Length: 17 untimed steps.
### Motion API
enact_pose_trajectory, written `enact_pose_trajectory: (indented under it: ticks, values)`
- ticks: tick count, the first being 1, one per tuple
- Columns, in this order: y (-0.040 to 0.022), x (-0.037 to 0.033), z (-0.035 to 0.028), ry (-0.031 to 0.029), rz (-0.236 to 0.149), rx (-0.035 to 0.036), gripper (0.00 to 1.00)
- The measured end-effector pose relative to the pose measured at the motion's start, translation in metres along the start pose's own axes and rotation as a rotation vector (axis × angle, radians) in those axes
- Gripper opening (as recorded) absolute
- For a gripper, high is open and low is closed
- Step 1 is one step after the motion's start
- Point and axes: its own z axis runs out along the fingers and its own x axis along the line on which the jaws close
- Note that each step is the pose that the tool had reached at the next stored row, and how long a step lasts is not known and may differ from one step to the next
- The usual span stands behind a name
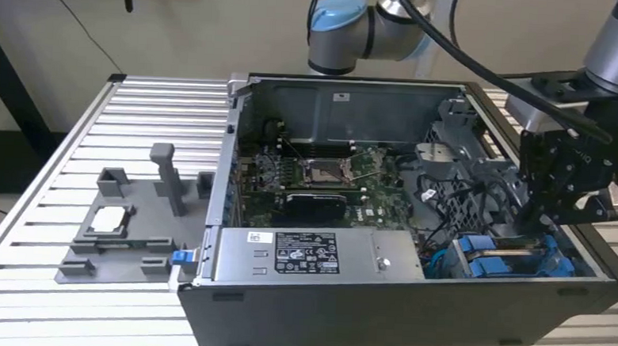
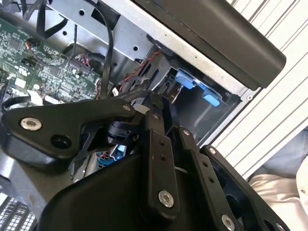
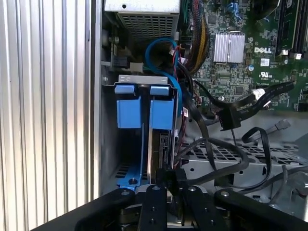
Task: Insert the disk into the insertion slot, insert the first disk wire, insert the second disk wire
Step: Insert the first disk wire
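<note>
The disk (image 3: 161, 144) stands on edge in the insertion slot (image 3: 143, 79) of the grey metal cage, and its blue carrier tabs (image 3: 161, 108) show in both wrist views (image 2: 185, 79). An empty blue carrier (image 3: 129, 109) sits beside it. My gripper (image 3: 173, 176) is at the disk's near end. Its black fingers (image 3: 167, 174) are close together on a black plug, and a black wire (image 3: 207, 140) arcs away from that plug. In the exterior view my gripper (image 1: 540, 221) reaches down into the open case above the blue carriers (image 1: 495, 260).
A loose black plug (image 3: 226, 118) on its cable hangs over the motherboard (image 1: 320, 177). A blue cable (image 3: 159, 45) loops near the power supply (image 1: 305, 256). A grey plastic tray (image 1: 125, 250) with posts and a silver chip (image 1: 107, 219) lies on the slatted table (image 1: 154, 109).
</note>
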Motion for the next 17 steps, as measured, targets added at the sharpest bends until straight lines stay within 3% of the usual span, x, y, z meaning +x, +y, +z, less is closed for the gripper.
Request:
enact_pose_trajectory:
  ticks: [12,17]
  values:
    - [-0.0012,0.0009,0.0058,0.0007,0.043,-0.0037,0.19]
    - [-0.0015,0.0011,0.006,0.0001,0.044,-0.0037,0.19]
